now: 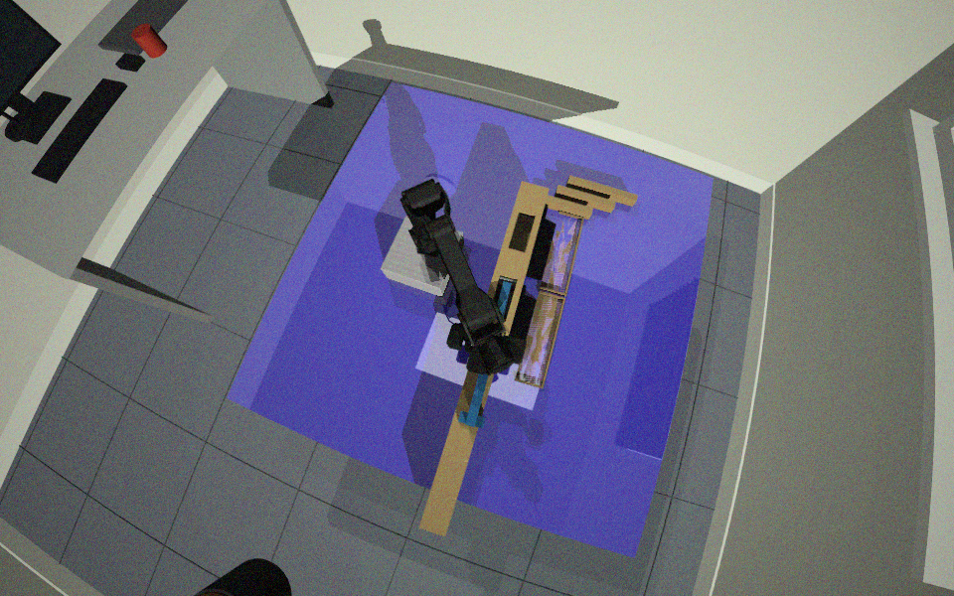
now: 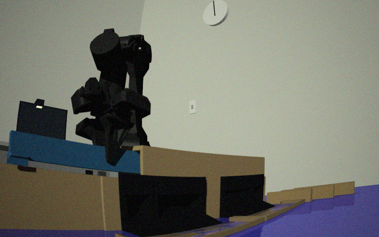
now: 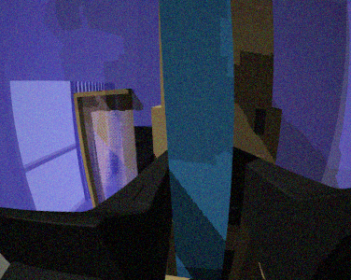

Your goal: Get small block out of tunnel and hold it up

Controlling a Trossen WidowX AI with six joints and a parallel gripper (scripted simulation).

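Observation:
The wooden tunnel (image 1: pixel 533 194) (image 2: pixel 202 164) stands with openings in its top. The cage's long blue handle (image 1: pixel 475 399) (image 2: pixel 52 150) (image 3: pixel 199 70) sticks out of its near end; blue also shows through an opening in the tunnel's top. My gripper (image 1: pixel 482 372) (image 2: pixel 112 154) (image 3: pixel 200 155) is shut on the blue handle just outside the tunnel's end, one finger on each side of the bar. In the wrist view the bar runs between the fingers and fills the gap. The small block is not visible in any view.
A long wooden board (image 1: pixel 447 474) (image 2: pixel 44 200) runs on from the tunnel's handle end. Two wood-rimmed clear panels (image 1: pixel 551 291) (image 3: pixel 85 159) lie alongside the tunnel. Several loose wooden bars (image 1: pixel 599 186) (image 2: pixel 320 191) lie by its far end. A pale base block (image 1: pixel 406 273) is beside the arm.

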